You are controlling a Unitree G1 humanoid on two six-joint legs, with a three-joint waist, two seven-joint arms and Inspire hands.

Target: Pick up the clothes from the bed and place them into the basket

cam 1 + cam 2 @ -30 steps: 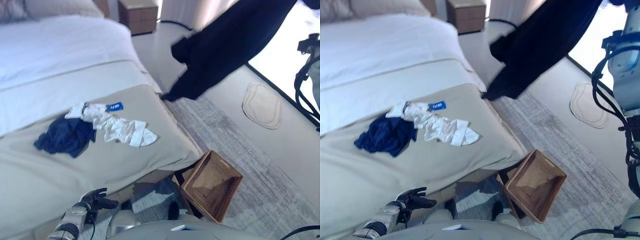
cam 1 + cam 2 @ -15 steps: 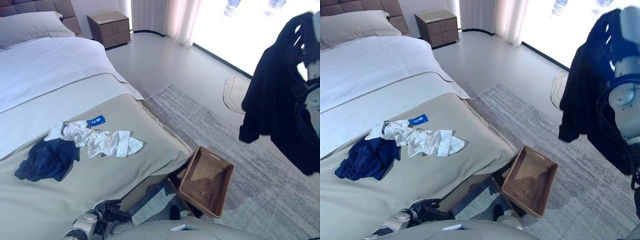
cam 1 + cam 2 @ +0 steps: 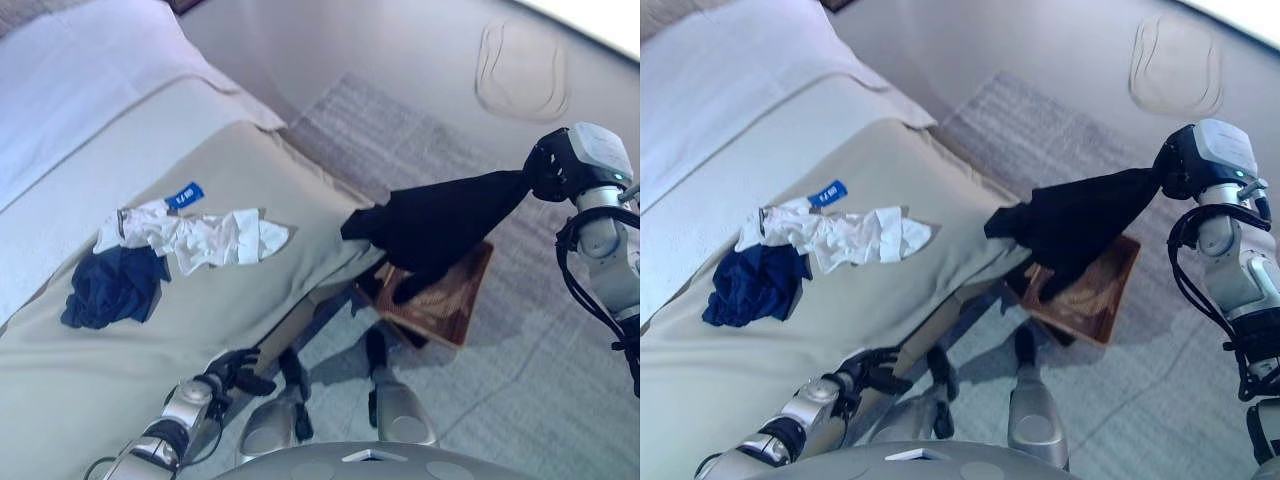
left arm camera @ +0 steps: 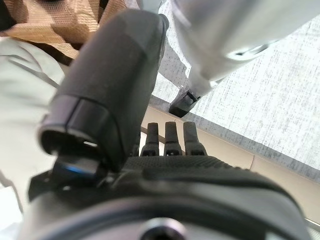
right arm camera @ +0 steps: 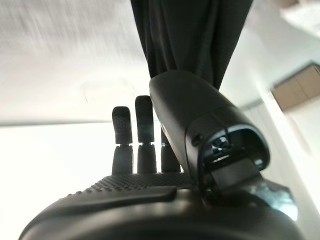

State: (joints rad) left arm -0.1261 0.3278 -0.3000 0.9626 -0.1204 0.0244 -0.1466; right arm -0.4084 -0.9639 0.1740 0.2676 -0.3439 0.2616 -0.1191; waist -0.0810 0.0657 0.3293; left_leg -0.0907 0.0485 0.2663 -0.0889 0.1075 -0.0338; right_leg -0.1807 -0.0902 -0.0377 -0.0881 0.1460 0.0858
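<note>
My right hand is shut on a black garment, which stretches out from it and hangs down over the brown wicker basket on the floor by the bed's corner. In the right wrist view the black garment runs out past my curled fingers. On the beige blanket lie a navy cloth and a crumpled white cloth with a blue tag. My left hand hangs low beside the bed's edge, open and empty.
A white duvet covers the far part of the bed. A grey rug lies under the basket. A pale round mat sits on the floor beyond it.
The head camera has tipped downward. My right arm has swung the black garment down from high at the right until it hangs over the basket. The left hand stays by the bed's edge.
</note>
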